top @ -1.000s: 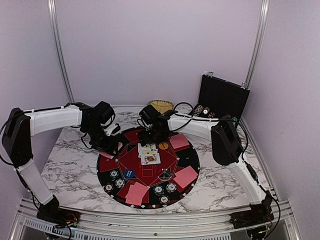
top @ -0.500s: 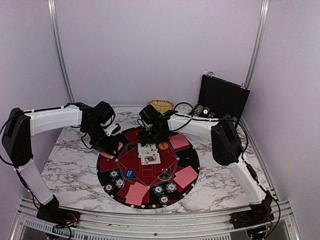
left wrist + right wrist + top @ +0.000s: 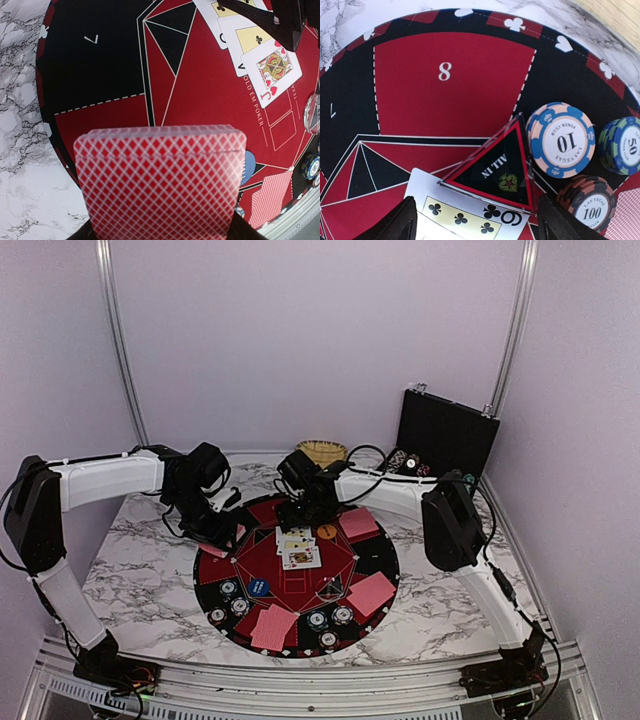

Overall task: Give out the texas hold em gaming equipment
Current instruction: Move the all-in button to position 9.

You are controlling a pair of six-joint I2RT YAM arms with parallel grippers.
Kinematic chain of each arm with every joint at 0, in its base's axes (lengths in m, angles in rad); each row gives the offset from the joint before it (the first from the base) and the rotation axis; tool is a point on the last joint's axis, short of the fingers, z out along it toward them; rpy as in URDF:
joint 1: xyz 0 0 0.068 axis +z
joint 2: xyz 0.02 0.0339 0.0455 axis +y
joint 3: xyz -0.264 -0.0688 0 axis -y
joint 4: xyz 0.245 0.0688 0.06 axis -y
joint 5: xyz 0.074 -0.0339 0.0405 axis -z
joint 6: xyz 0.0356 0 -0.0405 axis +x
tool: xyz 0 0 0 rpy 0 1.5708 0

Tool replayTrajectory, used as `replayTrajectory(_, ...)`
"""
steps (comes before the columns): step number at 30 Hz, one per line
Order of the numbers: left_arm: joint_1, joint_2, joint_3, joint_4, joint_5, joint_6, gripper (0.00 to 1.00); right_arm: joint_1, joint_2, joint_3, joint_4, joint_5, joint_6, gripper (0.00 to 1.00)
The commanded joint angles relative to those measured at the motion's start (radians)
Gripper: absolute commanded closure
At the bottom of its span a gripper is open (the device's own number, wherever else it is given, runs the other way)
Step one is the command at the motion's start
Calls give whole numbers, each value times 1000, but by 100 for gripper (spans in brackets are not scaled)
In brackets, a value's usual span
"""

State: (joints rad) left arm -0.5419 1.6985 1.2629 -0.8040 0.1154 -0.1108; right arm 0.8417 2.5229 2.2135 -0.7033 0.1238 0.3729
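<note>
My left gripper [image 3: 224, 530] hangs over the mat's left rim, shut on a deck of red-backed cards [image 3: 160, 185] that hides its fingers almost wholly. My right gripper [image 3: 298, 512] stands open over the mat's far side. A black-and-red "ALL IN" triangle [image 3: 495, 172] lies just beyond its fingertips and overlaps the six of clubs [image 3: 465, 217]. Three face-up cards [image 3: 297, 548] sit at the mat's centre. Chip stacks marked 10 [image 3: 561, 140], 50 [image 3: 622, 145] and 100 [image 3: 587, 202] stand to the right of the triangle. An orange button [image 3: 326, 532] and a blue button [image 3: 259, 588] lie on the mat.
The round black-and-red numbered mat [image 3: 375, 552] carries face-down card pairs [image 3: 371, 593] and further chip stacks [image 3: 330, 620] near its front. A wicker basket [image 3: 322, 451] stands at the back centre, and an open black case [image 3: 445, 435] at the back right.
</note>
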Motion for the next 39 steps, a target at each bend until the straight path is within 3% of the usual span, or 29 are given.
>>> replayTrajectory(1, 5, -21, 2, 20, 12, 13, 63, 19, 31, 8, 18, 12, 8, 20)
replayTrajectory(39, 5, -22, 6, 17, 10, 13, 63, 44, 126, 142, 17, -7, -2, 17)
